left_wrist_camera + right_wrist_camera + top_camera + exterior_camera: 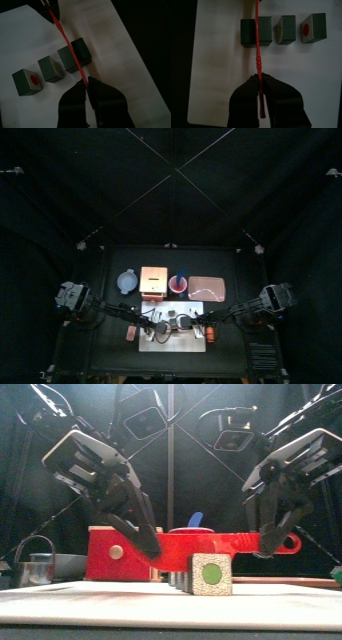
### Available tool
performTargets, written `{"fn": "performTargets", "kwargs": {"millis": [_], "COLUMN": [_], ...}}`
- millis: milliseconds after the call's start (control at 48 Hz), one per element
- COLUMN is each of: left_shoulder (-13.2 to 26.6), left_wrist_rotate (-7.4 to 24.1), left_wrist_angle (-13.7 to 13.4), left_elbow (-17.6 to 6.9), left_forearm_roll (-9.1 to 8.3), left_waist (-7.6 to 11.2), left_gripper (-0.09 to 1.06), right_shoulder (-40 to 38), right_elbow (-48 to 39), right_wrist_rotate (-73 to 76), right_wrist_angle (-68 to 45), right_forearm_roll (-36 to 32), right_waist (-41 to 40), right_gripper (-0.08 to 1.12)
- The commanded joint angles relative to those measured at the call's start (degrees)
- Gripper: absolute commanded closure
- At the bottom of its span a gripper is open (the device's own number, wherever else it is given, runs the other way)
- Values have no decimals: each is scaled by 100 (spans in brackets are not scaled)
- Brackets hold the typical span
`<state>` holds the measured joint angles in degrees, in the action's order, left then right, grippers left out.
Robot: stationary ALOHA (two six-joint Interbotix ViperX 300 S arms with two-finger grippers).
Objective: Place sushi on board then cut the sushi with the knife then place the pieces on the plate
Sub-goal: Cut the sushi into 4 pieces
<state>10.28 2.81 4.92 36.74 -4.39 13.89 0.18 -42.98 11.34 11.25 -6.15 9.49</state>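
1. The white board (174,343) lies at the front middle of the table and is taken as the landmark.
2. The sushi (248,31) is seen on the board, split into three dark green blocks set in a row with small gaps between them. The largest block is at one end of the row.
3. In the front view, the nearest block is seen upright on the board, with a speckled white end face and a green centre.
4. The red knife (227,542) is held level above the board, across the row, and is lined up over the largest block. Whether the blade touches the block cannot be told.
5. The right gripper (259,79) is seen over the board's right part, its jaws clamped on the knife's ridged handle.
6. The left gripper (83,84) is seen over the board's left part, its jaws pinched on the blade's far end. The knife is thus gripped at both ends.
7. A wooden box (155,280) with a red drawer front is noted behind the board's back edge, toward the left.
8. A red cup (178,284) with a blue knife (195,518) standing in it is noted just behind the board's back edge, at the middle.
9. The pink tray (207,286) is noted behind the board's back right corner, apart from the sushi.
10. A metal cutter (38,566) with a wire handle is noted off the board's left side, toward the back.
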Motion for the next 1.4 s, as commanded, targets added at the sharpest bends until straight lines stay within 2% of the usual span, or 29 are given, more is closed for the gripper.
{"fn": "performTargets", "kwargs": {"millis": [21,208,521,667,771,854,1000,1125,1250,1396], "left_shoulder": [9,-9,-606,-800,-976,-1160,-1389,-1468,-1503,-1582], "left_wrist_rotate": [44,53,62,70,70,35,44,53,44,44], "left_wrist_angle": [167,132,0,0,0,79,633,1327,1969,2329], "left_elbow": [-378,-431,-343,-299,-246,-193,-79,193,457,650], "left_forearm_roll": [88,123,88,-70,-299,-413,-211,-185,-158,-26], "left_waist": [132,167,176,132,79,-132,-316,-396,-404,-404], "left_gripper": [63,63,63,63,63,61,56,43,25,11], "right_shoulder": [26,-44,-721,-905,-1046,-1151,-1292,-1371,-1433,-1556], "right_elbow": [105,167,237,255,299,316,316,281,246,237], "right_wrist_rotate": [9,9,18,9,0,0,9,0,-9,-9], "right_wrist_angle": [-229,-193,185,264,290,308,343,369,422,545], "right_forearm_roll": [97,141,141,97,-9,-88,-149,-149,-158,-220], "right_waist": [-202,-193,-79,-88,-123,-123,-149,-176,-272,-413], "right_gripper": [63,63,63,63,63,63,63,63,63,63]}}
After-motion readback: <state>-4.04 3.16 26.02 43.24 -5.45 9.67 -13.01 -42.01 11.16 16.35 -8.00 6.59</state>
